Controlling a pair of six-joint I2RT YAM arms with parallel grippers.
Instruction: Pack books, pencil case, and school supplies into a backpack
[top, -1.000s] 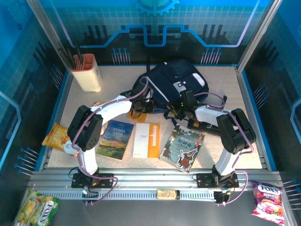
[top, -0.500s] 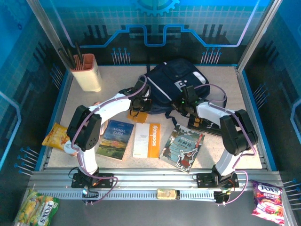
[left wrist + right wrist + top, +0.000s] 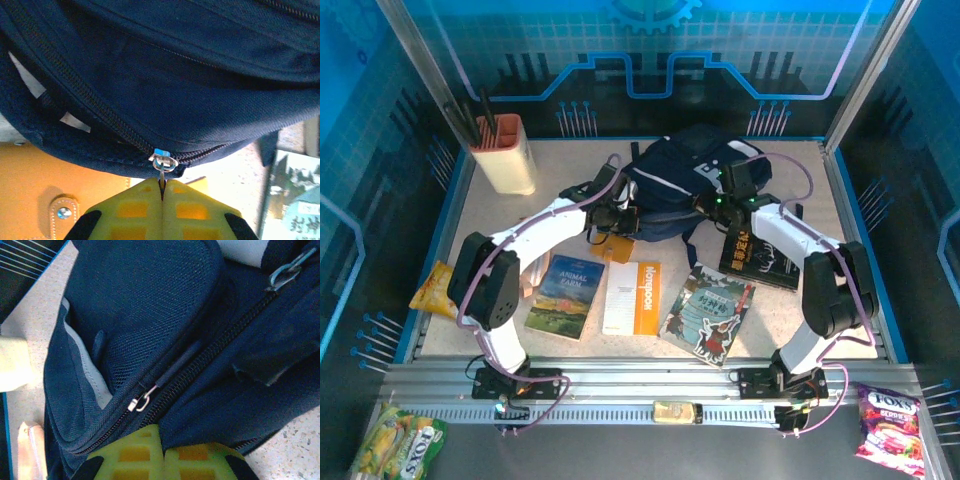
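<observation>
The navy backpack [image 3: 692, 180] lies at the back middle of the table. My left gripper [image 3: 620, 217] is at its near left edge. In the left wrist view, the left gripper [image 3: 162, 186] is shut on the metal zipper pull [image 3: 163, 169] of the backpack [image 3: 200, 75]. My right gripper [image 3: 717, 200] presses into the backpack's near right side. In the right wrist view, the right gripper [image 3: 163, 446] is shut on a fold of the backpack's navy fabric [image 3: 215, 410], beside another zipper pull [image 3: 141, 402]. An orange pencil case [image 3: 40, 190] lies under the bag's edge. The books, Animal Farm [image 3: 565, 295], the notebook [image 3: 632, 297] and the cartoon cover [image 3: 708, 312], lie in front.
A black book with yellow text [image 3: 760, 258] lies under my right arm. A beige holder with pencils [image 3: 505, 155] stands at the back left. A yellow snack bag [image 3: 438, 290] sits at the left edge. Candy bags [image 3: 890, 420] lie outside the table.
My right gripper has closed on the backpack's fabric and moved toward the back. My right arm has stretched farther back, the bag has shifted with it, and the black book is more exposed.
</observation>
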